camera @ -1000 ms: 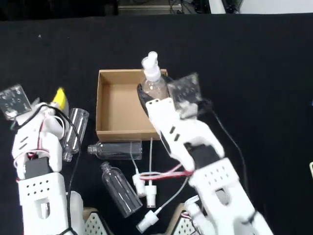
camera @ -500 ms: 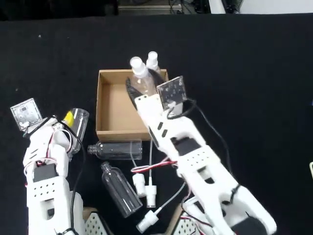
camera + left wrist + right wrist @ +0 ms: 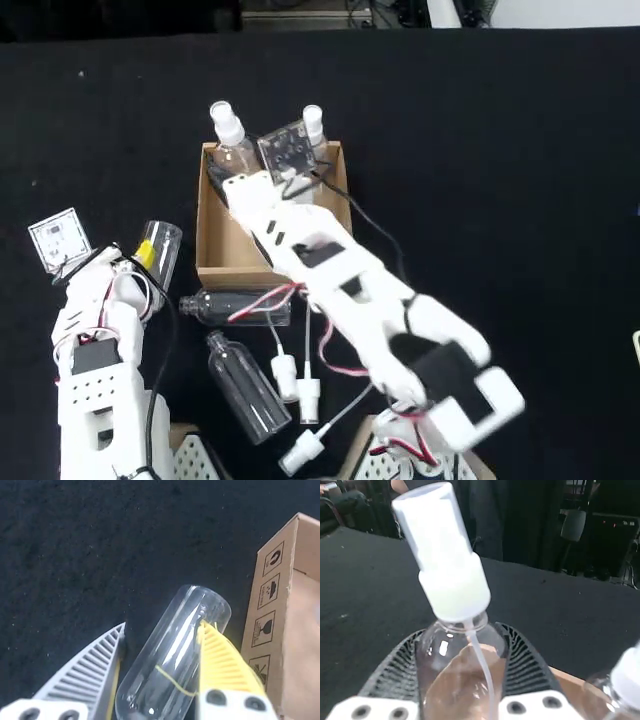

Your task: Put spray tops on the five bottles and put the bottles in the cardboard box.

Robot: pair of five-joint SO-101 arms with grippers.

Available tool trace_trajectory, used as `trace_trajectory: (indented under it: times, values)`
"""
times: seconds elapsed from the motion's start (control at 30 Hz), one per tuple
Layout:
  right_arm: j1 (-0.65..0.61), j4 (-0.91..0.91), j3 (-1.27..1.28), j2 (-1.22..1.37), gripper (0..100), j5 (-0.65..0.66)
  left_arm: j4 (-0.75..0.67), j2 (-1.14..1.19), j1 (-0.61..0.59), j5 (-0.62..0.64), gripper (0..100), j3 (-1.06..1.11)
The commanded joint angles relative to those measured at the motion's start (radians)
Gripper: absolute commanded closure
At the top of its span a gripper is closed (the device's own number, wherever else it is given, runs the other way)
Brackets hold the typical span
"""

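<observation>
My right gripper is shut on a clear bottle with a white spray top. It holds it upright over the far left corner of the cardboard box. A second capped bottle stands in the box's far right corner. My left gripper is open astride an uncapped bottle lying left of the box. The yellow finger touches the bottle, while the grey one stands a little off it.
Two more uncapped bottles lie on the black table in front of the box. Three loose spray tops lie just right of them, near the arm bases. The right arm spans the box's front wall.
My right arm swung the capped bottle leftward from the box's far right to its far left corner. My left gripper came down around the bottle beside the box.
</observation>
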Motion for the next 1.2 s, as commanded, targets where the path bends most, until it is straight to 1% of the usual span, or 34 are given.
trace_trajectory:
  times: [0.0, 0.1, 0.2, 0.37, 0.6, 0.67, 0.83, 0.97, 1.17]
  values:
    - [-0.005, -0.152, -0.088, 0.061, 98.8, 0.02, -0.021, -0.018, -0.012, 0.0, 80, -0.015]
    - [-0.012, -0.308, -0.09, 0.143, 98.8, 0.02, -0.021, -0.018, -0.056, 0.006, 80, -0.021]
    - [-0.008, -0.379, -0.113, 0.231, 98.8, 0.02, -0.021, -0.018, -0.108, 0.006, 80, -0.022]
    - [0.011, -0.39, -0.171, 0.334, 98.8, 0.02, -0.021, -0.018, -0.12, 0.006, 80, -0.024]
    - [0.009, -0.39, -0.173, 0.323, 98.8, 0.02, -0.02, -0.018, -0.131, 0.002, 80, -0.024]
    - [0.011, -0.39, -0.171, 0.323, 98.8, 0.02, -0.02, -0.018, -0.165, 0.005, 80, -0.025]
    - [0.014, -0.385, -0.171, 0.328, 98.8, 0.015, -0.02, -0.018, -0.318, 0.009, 80, -0.053]
    - [0.015, -0.384, -0.173, 0.329, 98.8, 0.017, -0.021, -0.018, -0.331, 0.054, 80, -0.051]
    - [0.011, -0.39, -0.174, 0.337, 98.8, 0.021, -0.021, -0.018, -0.332, 0.063, 80, -0.051]
